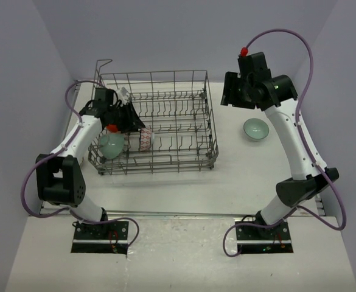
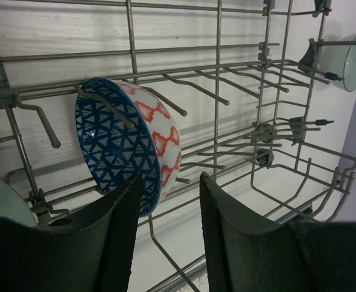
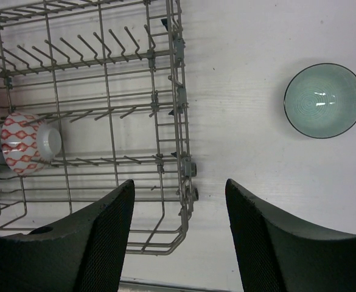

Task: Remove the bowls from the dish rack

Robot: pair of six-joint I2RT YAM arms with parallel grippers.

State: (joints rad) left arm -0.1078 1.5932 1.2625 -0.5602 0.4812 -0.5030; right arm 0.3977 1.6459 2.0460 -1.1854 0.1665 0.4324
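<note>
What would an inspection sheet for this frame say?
Surface: white table.
Job's things: rack holds a patterned bowl on edge and a mint bowl at its left end; second mint bowl upright on the table, right of it.
Clutter: nothing seen.
Grippers: left tool open, at the patterned bowl; right tool open, empty, by the rack's right side.
Cables: purple cables loop off both arms.
Surroundings: pale walls.
</note>
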